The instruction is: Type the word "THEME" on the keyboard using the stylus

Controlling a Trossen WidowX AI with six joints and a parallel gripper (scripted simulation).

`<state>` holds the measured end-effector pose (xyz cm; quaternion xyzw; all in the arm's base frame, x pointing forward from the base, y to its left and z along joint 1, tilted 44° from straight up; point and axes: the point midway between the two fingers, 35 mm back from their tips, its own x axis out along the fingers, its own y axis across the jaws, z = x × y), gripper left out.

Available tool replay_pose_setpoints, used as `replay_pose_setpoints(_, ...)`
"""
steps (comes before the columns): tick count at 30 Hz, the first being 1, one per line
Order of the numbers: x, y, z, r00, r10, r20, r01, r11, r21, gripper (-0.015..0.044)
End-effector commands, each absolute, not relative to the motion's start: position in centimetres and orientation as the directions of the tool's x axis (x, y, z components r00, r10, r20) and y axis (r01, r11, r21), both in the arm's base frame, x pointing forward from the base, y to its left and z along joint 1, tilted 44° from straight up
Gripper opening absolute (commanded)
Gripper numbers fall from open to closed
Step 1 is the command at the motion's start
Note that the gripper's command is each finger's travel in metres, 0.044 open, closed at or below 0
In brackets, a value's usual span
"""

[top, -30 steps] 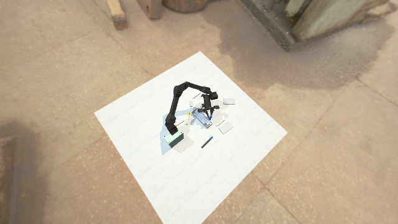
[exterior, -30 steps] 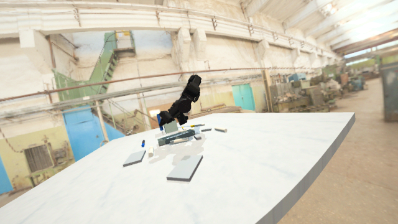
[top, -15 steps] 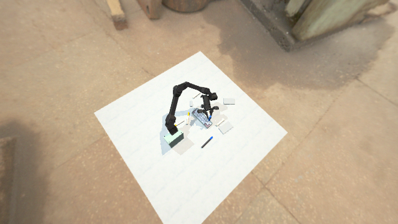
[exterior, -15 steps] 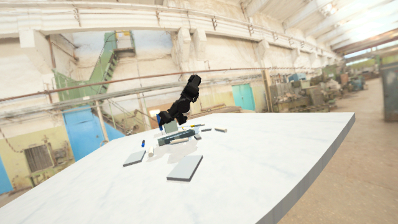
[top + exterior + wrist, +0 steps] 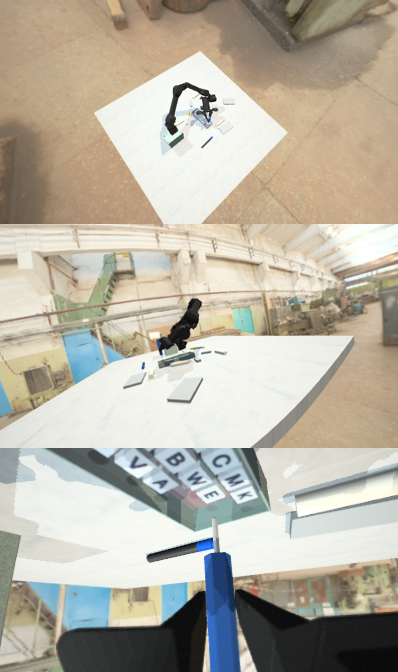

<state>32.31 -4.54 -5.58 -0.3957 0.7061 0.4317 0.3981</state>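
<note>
The keyboard (image 5: 199, 117) (image 5: 178, 359) (image 5: 201, 522) lies on the white table, its lettered keys upward. The wrist view shows its near end with the V, A, B, W, E, C, M and K keys. My gripper (image 5: 209, 117) (image 5: 160, 346) (image 5: 220, 597) is shut on the blue stylus (image 5: 220, 613) (image 5: 159, 348), which points down with its thin grey tip out. In the wrist view the tip lies over the keyboard's end edge, just beside the E key. Whether it touches anything is not clear. The T and H keys are not seen in the wrist view.
A black pen with a blue end (image 5: 206, 142) (image 5: 143, 366) (image 5: 175, 551) lies beyond the keyboard's end. Flat grey blocks (image 5: 229, 101) (image 5: 185, 390) and cream rods (image 5: 151, 374) (image 5: 221, 351) lie around it. A yellow-ended stick (image 5: 188, 118) lies near the arm's green base box (image 5: 176, 139).
</note>
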Motion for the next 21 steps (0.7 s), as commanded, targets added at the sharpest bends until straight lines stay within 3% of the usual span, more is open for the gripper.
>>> replay_pose_setpoints(1,32.25,-4.36,-5.79,-0.371,-0.211,-0.904,-0.901,0.318,0.296,0.0000)
replay_pose_setpoints(4,32.20,-4.22,-5.97,-0.371,-0.211,-0.904,-0.901,0.318,0.295,0.0079)
replay_pose_setpoints(21,32.19,-3.81,-6.39,-0.371,-0.211,-0.904,-0.901,0.318,0.296,0.0081)
